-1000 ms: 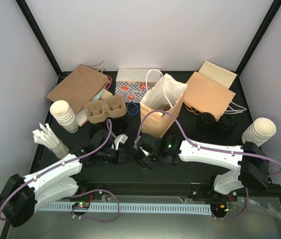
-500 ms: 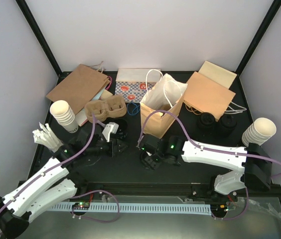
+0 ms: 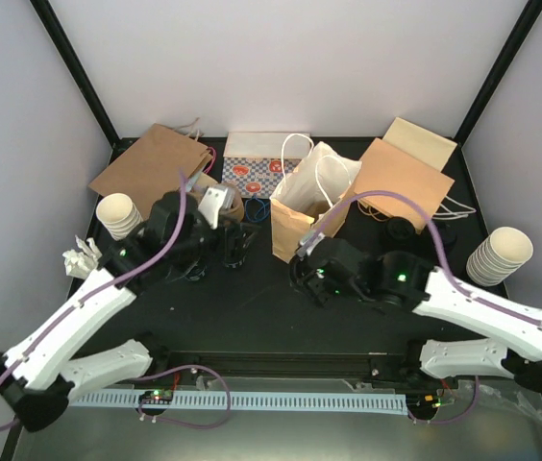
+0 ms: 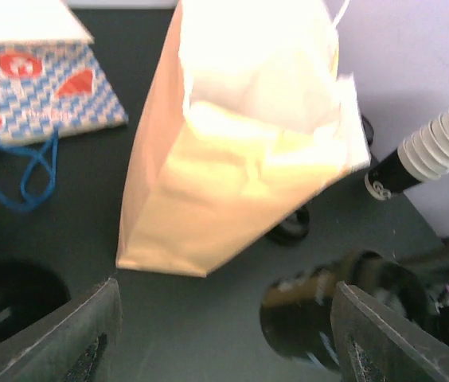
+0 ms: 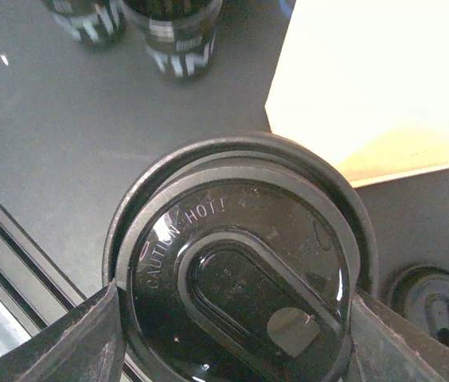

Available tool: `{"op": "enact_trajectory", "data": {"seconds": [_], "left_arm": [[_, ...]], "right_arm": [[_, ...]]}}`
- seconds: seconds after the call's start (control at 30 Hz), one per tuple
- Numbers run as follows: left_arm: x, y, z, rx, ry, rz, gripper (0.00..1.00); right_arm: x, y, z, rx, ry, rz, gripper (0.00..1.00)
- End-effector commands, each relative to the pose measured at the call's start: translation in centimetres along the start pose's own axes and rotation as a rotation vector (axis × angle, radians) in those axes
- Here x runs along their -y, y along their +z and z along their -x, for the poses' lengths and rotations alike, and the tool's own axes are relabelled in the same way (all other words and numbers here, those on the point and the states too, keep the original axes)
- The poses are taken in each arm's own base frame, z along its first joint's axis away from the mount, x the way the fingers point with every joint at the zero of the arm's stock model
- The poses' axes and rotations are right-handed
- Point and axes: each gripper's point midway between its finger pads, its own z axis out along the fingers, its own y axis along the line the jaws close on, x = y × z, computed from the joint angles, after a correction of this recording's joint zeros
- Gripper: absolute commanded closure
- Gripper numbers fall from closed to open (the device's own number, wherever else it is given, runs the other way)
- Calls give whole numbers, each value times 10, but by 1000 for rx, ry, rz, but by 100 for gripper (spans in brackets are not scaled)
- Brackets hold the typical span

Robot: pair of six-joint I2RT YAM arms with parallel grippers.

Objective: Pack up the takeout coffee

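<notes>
The black table (image 3: 252, 307) carries an open paper bag (image 3: 295, 230), standing upright at its middle with the mouth up so that cups can be lowered in. Just near of the bag, the right gripper (image 5: 239, 346) clasps a takeout coffee cup (image 5: 236, 270) by its sides. It holds the lid at a tilt. The left gripper (image 4: 224, 326) hangs left of the bag, its fingers spread wide with nothing between them. Two more lidded cups (image 5: 175, 36) wait on the table left of the bag.

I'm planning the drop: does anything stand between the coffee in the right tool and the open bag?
Nothing visible does. The right tool holds the coffee cup just beside the open bag.
</notes>
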Motion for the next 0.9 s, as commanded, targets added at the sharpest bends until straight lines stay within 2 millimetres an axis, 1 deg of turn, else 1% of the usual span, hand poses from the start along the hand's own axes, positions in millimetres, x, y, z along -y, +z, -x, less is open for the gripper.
{"op": "enact_trajectory", "data": {"seconds": [0.0, 0.13, 0.17, 0.2, 0.27, 0.37, 0.5, 0.6, 0.7, 0.87], "left_arm": [[10, 11, 59, 82, 141, 47, 25], [7, 35, 95, 98, 187, 123, 23], [4, 48, 100, 78, 200, 141, 23], [2, 57, 105, 66, 202, 160, 23], [-1, 71, 116, 51, 212, 185, 23], [-3, 94, 123, 10, 221, 200, 23], [-7, 120, 121, -57, 228, 211, 24], [-14, 132, 117, -88, 219, 236, 27], [-19, 139, 111, -113, 199, 246, 31], [-25, 145, 99, -158, 186, 257, 33]], "right_arm": [[26, -51, 22, 125, 48, -63, 39], [40, -86, 31, 189, 62, -90, 39], [44, -94, 32, 202, 66, -101, 39], [48, -101, 34, 220, 70, -112, 39], [57, -114, 36, 254, 80, -136, 39], [67, -130, 39, 295, 93, -167, 40], [76, -143, 40, 322, 98, -198, 41], [81, -150, 40, 332, 97, -216, 43], [85, -155, 39, 343, 97, -226, 44], [88, -159, 37, 357, 100, -229, 44]]}}
